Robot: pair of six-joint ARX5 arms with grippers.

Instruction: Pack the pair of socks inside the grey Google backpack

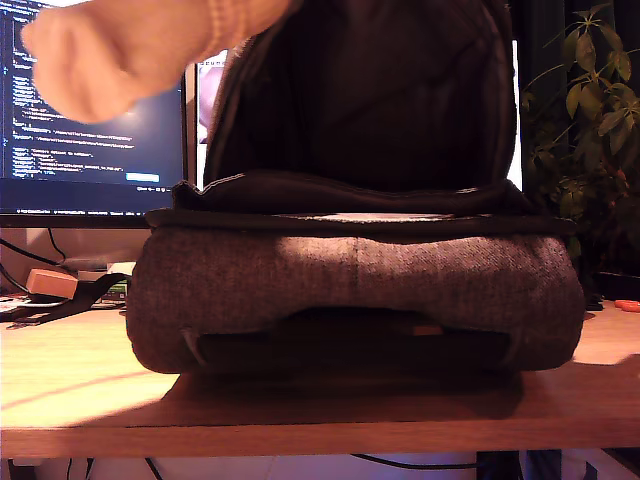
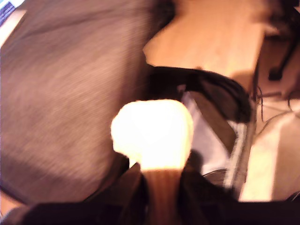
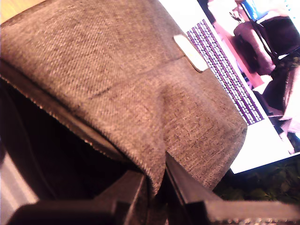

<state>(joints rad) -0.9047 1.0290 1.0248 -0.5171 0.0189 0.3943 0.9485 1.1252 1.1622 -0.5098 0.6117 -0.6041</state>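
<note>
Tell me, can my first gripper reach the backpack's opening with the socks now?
Probably yes: my second gripper holds the backpack flap up, and nothing shows between the socks and the opening.

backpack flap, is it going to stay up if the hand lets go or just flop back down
Probably flop. The backpack flap is soft woven fabric that creases where my second hand pinches its edge, so it looks limp rather than stiff. In the exterior view it stands tall over the backpack, likely only because it is held, and would probably fall shut.
</note>
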